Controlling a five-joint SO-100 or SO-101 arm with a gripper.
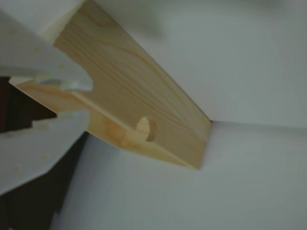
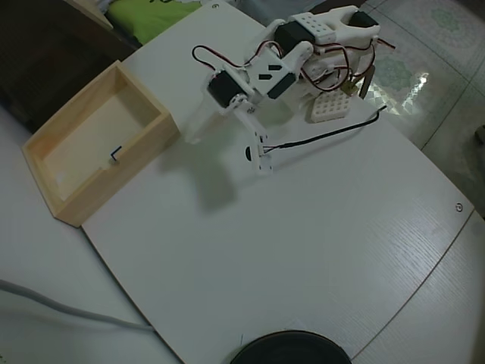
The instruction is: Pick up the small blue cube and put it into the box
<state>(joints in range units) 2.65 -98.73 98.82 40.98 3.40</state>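
The box [image 2: 57, 186] is a pale wooden open tray at the left of the overhead view. In the wrist view its outer wall [image 1: 144, 91] fills the middle, with a round notch in its edge. My white gripper [image 2: 191, 135] hangs just off the box's right wall, pointing toward it. In the wrist view the gripper [image 1: 88, 101] shows a narrow gap between its fingertips, with nothing in it. A small blue mark shows in the box, by the notch, and I cannot tell whether it is the small blue cube.
The arm's base [image 2: 333, 34] stands at the table's top right, with a white perforated block [image 2: 327, 106] and a black cable [image 2: 326, 135] beside it. A black round object [image 2: 292, 349] sits at the bottom edge. A grey cable [image 2: 61, 307] runs at the lower left.
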